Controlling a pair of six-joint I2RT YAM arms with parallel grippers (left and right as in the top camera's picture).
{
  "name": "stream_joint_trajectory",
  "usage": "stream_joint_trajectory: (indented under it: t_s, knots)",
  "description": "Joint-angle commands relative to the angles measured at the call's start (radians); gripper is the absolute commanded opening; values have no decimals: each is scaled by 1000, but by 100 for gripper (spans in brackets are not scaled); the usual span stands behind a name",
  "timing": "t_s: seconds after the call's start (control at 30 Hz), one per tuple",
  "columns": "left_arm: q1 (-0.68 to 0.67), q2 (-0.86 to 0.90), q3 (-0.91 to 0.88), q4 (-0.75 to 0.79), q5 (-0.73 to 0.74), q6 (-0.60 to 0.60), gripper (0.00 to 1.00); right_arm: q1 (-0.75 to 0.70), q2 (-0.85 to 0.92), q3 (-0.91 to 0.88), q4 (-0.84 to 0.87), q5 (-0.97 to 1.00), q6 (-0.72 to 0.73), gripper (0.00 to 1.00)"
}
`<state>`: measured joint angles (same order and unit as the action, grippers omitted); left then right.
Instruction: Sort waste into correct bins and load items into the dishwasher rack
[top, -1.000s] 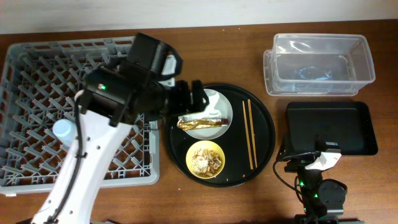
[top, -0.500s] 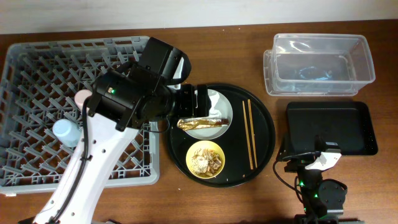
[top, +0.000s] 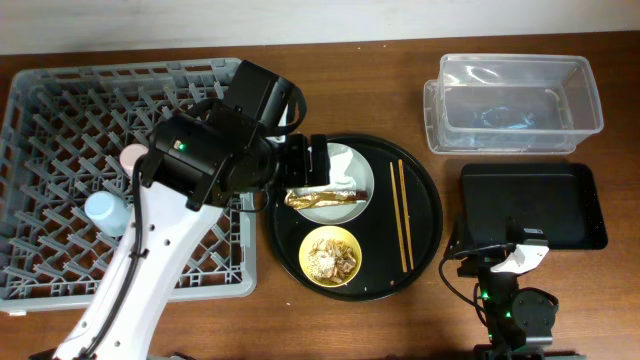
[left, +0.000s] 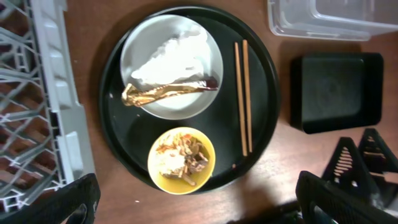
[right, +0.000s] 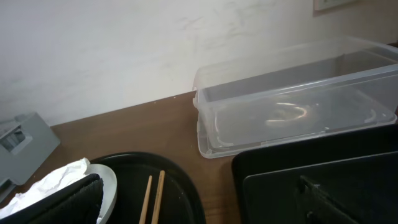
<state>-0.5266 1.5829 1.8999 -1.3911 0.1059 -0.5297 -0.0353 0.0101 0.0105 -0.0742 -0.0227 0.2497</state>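
Note:
My left gripper hangs open over the left edge of the grey plate, holding nothing; its fingers frame the wrist view. On the plate lie the white napkin and the gold-brown wrapper. The yellow bowl holds food scraps, and the chopsticks lie to its right. A pink cup and a light-blue cup stand in the dishwasher rack. My right gripper is open and empty at the near edge of the black bin, with the clear tub behind.
Plate, bowl and chopsticks all rest on a large round black tray in the middle of the brown table. The rack's grey wall runs just left of that tray. A pale wall stands behind the table.
The left arm has shifted right towards the plate, uncovering the pink cup in the rack. The right arm has not moved.

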Motion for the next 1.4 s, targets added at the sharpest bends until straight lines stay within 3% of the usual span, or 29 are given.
stream_joint_trajectory:
  t_s: [0.0,0.73,1.1,1.23,1.37]
  knots:
    - [-4,35,-3,4,-54,20,99,9,-4,-5,-5,5,-10,99]
    - [27,134,17,105,-108,105,99,9,-4,-5,-5,5,-10,99]
    - [599,23,75,-55,-129,105,99,9,-4,-5,-5,5,-10,99]
    - [771,23,75,-80,-129,105,99,9,-4,-5,-5,5,-10,99]
    - [857,23,75,-116,-129,105,99,9,-4,-5,-5,5,-6,99]
